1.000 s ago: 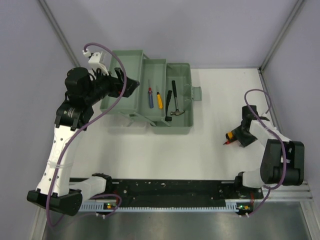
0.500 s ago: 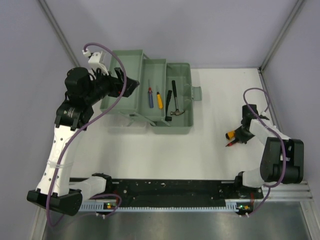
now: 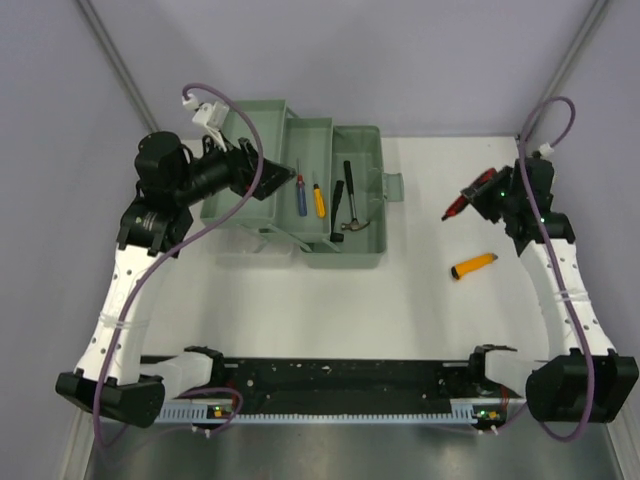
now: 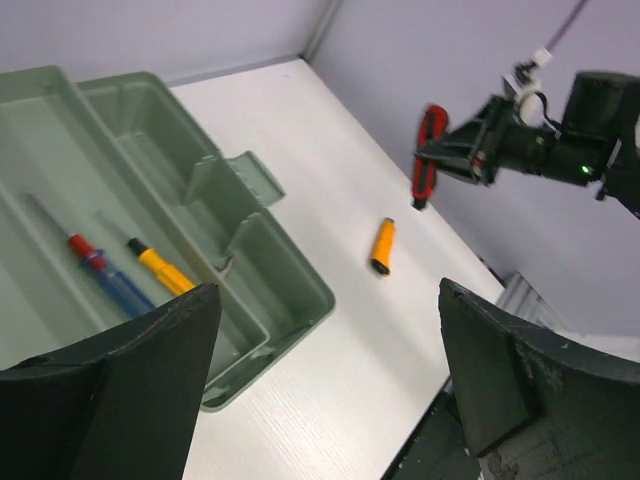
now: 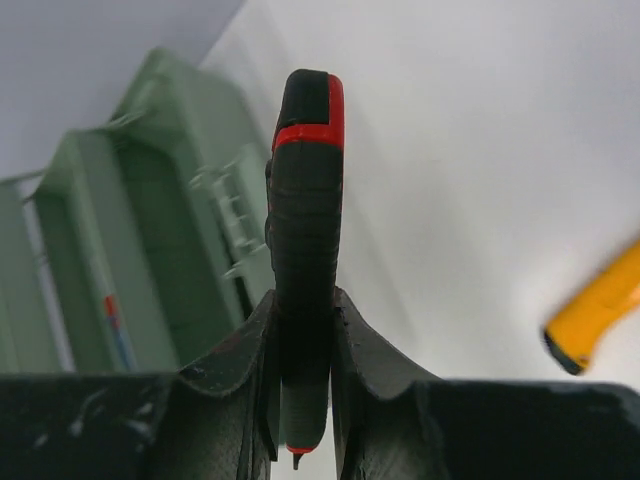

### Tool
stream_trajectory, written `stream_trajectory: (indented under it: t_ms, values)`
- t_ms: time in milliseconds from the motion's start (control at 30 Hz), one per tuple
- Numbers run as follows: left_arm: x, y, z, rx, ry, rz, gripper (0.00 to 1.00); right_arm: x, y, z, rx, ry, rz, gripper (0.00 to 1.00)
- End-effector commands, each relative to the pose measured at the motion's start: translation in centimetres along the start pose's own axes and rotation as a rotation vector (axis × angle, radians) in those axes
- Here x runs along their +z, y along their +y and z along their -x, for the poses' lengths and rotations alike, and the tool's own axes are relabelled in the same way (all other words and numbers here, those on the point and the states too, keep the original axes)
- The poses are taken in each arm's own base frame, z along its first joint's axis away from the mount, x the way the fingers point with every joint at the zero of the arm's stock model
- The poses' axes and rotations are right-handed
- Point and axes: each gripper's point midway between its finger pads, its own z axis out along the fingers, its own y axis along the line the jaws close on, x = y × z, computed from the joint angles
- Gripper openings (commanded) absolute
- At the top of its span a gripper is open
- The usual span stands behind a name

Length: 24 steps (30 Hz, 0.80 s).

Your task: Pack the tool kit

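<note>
The pale green toolbox (image 3: pixel 256 126) stands open at the back left. In its trays lie a blue screwdriver (image 3: pixel 300 192), a yellow screwdriver (image 3: pixel 319 201), a black-handled tool (image 3: pixel 337 212) and a small hammer (image 3: pixel 351 208). My right gripper (image 3: pixel 485 192) is raised to the right of the box, shut on the red utility knife (image 3: pixel 458 206), which shows upright between the fingers in the right wrist view (image 5: pixel 305 200). The yellow utility knife (image 3: pixel 472 265) lies on the table below it. My left gripper (image 3: pixel 268 178) hovers open over the box's left trays, holding nothing.
The white table is bounded by grey walls at the back and on both sides. The toolbox's latch tab (image 3: pixel 393 186) sticks out toward the right gripper. A black rail (image 3: pixel 340 385) with the arm bases runs along the near edge.
My right gripper closed on the red utility knife, lifted it off the table and carried it back, leaving the yellow knife lying there. The left gripper shifted slightly right.
</note>
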Motion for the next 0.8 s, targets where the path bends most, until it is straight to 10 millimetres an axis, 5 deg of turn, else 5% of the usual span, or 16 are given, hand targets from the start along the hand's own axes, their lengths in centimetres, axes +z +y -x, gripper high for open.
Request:
stream_trajectory:
  t_ms: [0,167,333,767]
  values:
    - [1.1,-4.5,-0.6,0.000,0.029,-0.267,0.93,-4.6,12.9,-2.6,-0.172,0.103,0.543,0.00]
    - [2.6,-6.1,-2.1,-0.019,0.058,-0.316,0.93,-10.2,21.5,-7.4,-0.274,0.172,0.903,0.00]
    - [4.3,-6.3,-3.3,-0.011,0.051,-0.268,0.93,-13.1,25.9,-10.2,-0.261,0.204,0.980,0.00]
    - [6.7,-5.4,-6.1,0.033,0.077,-0.139,0.93,-15.9,30.3,-12.7,-0.228,0.204,1.018,0.00]
